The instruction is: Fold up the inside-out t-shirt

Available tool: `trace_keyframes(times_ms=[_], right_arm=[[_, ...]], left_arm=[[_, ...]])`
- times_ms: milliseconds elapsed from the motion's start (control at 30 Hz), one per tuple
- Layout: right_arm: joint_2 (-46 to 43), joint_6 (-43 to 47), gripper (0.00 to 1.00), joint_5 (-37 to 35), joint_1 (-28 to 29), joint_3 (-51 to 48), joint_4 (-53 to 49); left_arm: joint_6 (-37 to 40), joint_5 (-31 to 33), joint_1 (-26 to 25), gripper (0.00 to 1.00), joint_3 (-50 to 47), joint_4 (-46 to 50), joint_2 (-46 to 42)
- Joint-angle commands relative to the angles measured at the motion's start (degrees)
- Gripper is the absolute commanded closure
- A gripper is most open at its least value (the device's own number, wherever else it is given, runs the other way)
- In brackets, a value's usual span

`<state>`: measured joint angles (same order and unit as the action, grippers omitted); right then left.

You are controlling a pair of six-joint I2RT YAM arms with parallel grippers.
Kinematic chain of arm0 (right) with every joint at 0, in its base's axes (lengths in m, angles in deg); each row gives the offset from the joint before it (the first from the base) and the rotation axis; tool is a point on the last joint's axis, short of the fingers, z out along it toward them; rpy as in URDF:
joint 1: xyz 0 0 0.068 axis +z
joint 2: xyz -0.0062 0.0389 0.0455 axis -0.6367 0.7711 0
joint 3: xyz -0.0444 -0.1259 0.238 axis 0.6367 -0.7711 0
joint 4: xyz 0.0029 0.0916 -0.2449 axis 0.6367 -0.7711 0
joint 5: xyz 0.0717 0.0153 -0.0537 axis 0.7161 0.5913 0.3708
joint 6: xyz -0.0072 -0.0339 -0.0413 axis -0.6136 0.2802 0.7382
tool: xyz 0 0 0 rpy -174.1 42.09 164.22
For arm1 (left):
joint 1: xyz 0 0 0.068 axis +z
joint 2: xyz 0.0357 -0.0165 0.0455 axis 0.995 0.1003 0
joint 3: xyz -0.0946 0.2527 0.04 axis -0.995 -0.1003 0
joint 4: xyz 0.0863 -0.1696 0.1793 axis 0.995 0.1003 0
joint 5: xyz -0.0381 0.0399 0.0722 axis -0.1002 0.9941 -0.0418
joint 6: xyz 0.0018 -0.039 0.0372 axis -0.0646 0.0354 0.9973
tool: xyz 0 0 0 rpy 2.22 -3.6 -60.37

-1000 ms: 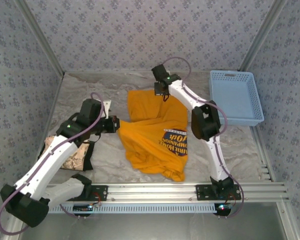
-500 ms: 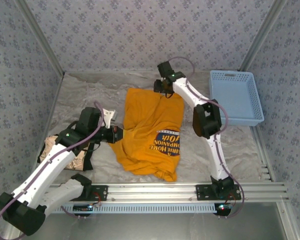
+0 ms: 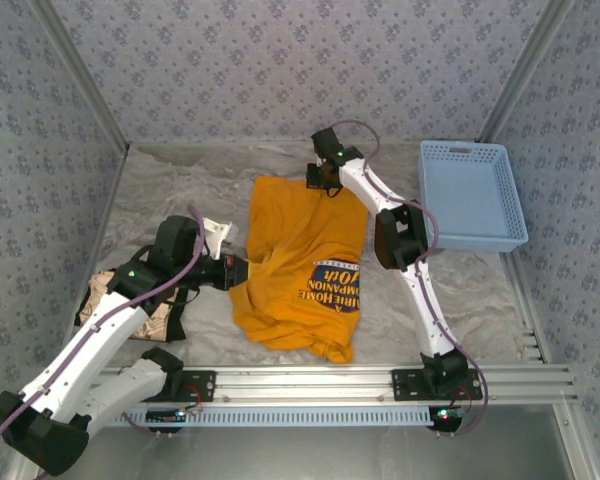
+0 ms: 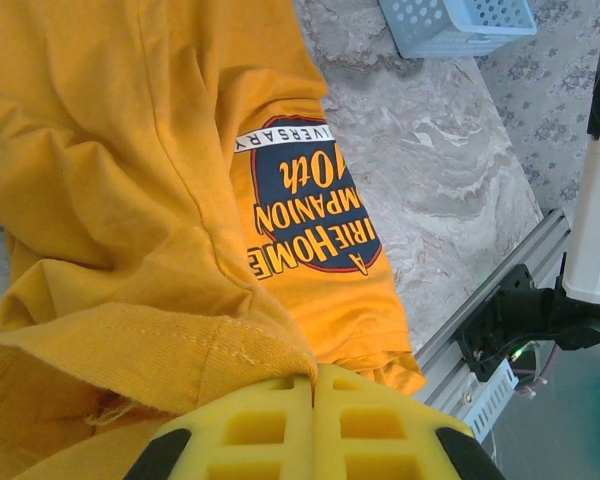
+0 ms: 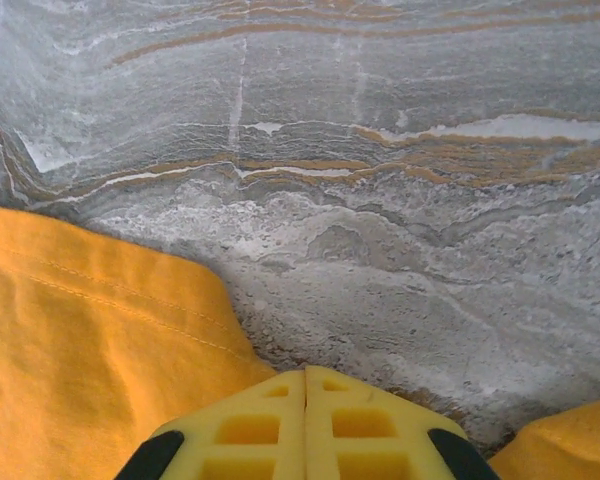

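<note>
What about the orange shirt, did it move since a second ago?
Yes. The t-shirt slid a little to the left, away from the blue basket, which stayed where it was.

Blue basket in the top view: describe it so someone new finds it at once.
Start at the grey marbled table and go to its far right corner. There sits a light blue rectangular plastic basket. Unlike the soft orange-yellow t-shirt mid-table, it is rigid, with perforated walls.

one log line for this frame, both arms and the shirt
left fingers shut on t-shirt left edge | right fingers shut at far edge, hold unclear | t-shirt rumpled, print up | fold not done
</note>
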<state>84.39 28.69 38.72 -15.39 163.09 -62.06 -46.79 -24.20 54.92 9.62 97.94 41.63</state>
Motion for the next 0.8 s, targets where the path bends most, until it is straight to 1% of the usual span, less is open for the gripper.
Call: trace_keyframes(times_ms=[0,67,133,167,200,233,267,400,433,500,567,667,700,733,767], right_arm=[[0.2,1.1,0.99,0.9,-0.3,2.2,-1.3],[-0.3,0.8,1.00,0.7,-0.5,2.0,-1.6],[-0.8,1.7,1.00,3.2,-1.0,2.0,-1.6],[-0.8,2.1,0.92,4.5,-1.3,2.3,-1.8],[-0.7,2.8,0.66,5.9,-1.7,2.1,-1.7],[-0.5,3.2,0.45,7.1,-2.1,1.9,-1.6],[-0.3,3.3,0.41,7.9,-2.5,1.7,-1.6],[1.0,2.3,0.44,9.8,-3.0,1.3,-1.6],[1.3,2.4,0.46,10.1,-2.8,1.2,-1.5],[1.7,2.7,0.56,10.4,-2.4,1.2,-1.3],[2.1,2.3,0.59,10.8,-2.1,1.2,-1.2],[2.3,1.7,0.58,10.9,-1.9,0.7,-1.5],[2.3,1.7,0.59,10.9,-2.0,0.5,-1.5],[2.3,1.7,0.61,10.8,-2.0,0.3,-1.5],[2.3,1.6,0.68,10.8,-2.1,0.2,-1.6]], left_arm=[[1.5,0.6,-0.2,1.00,0.7,0.8,-1.1],[1.9,1.9,-0.2,1.00,0.7,1.0,-1.9],[2.1,3.0,-0.1,1.00,0.8,1.4,-2.5],[2.3,2.9,0.0,1.00,0.5,1.4,-2.7],[2.3,2.7,-0.1,1.00,0.2,1.3,-2.7],[2.1,2.3,-0.1,1.00,-0.1,1.0,-2.8],[2.1,2.1,-0.1,1.00,-0.4,0.7,-2.6],[1.8,2.2,0.0,1.00,-0.6,0.5,-2.4],[1.8,2.1,0.0,1.00,-0.7,0.1,-2.3],[2.0,2.1,0.0,1.00,-1.0,-0.1,-2.1],[2.2,2.3,0.0,1.00,-0.7,0.1,-1.8],[2.0,2.2,0.1,1.00,-0.7,0.1,-1.5],[2.0,2.2,0.1,1.00,-0.7,0.0,-1.6],[2.0,2.2,0.1,1.00,-0.7,0.1,-1.5],[2.1,2.3,0.1,1.00,-0.7,0.2,-1.5]])
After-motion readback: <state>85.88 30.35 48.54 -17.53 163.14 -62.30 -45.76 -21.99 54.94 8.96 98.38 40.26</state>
